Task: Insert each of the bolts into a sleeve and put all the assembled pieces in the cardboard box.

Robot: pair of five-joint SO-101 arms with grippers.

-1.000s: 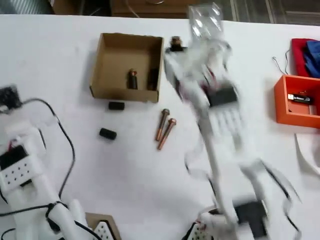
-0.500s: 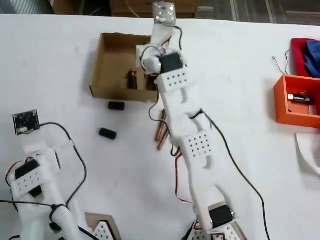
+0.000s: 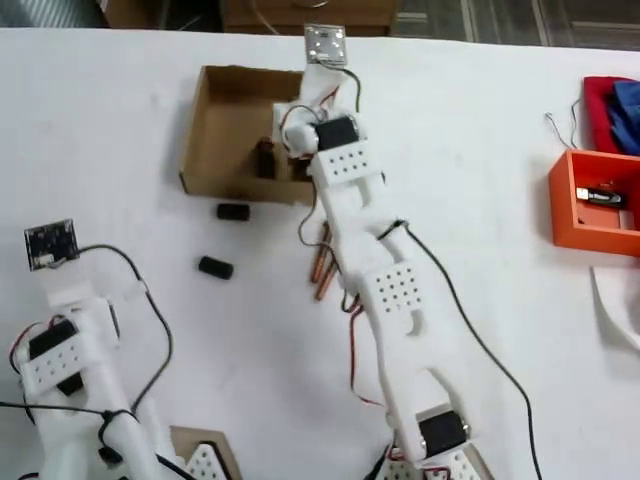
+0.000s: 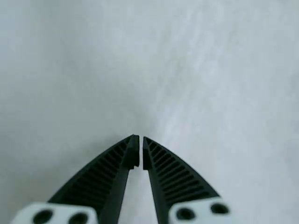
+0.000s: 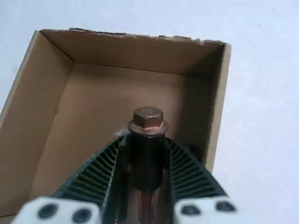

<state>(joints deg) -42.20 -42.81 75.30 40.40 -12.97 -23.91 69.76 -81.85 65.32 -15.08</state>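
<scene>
- The right gripper (image 5: 145, 142) is clamping an assembled piece: a copper bolt (image 5: 148, 120) is sitting in a black sleeve (image 5: 145, 158), with its hex head sticking out past the fingertips.
- This gripper is hanging over the cardboard box (image 5: 135, 52), by the box's right wall.
- The box is sitting near the table's far edge, left of centre.
- Another assembled piece (image 3: 265, 157) is lying on the box floor.
- Two loose bolts (image 3: 321, 268) are lying side by side just off the box's near right corner, partly under the right arm.
- One empty sleeve (image 3: 233, 211) is lying just outside the box's near wall; a second sleeve (image 3: 215, 267) is lying closer to the table's near edge.
- The left gripper (image 4: 138, 140) is hovering over bare table (image 4: 210, 70), its fingers narrowed to a slit and gripping nothing.
</scene>
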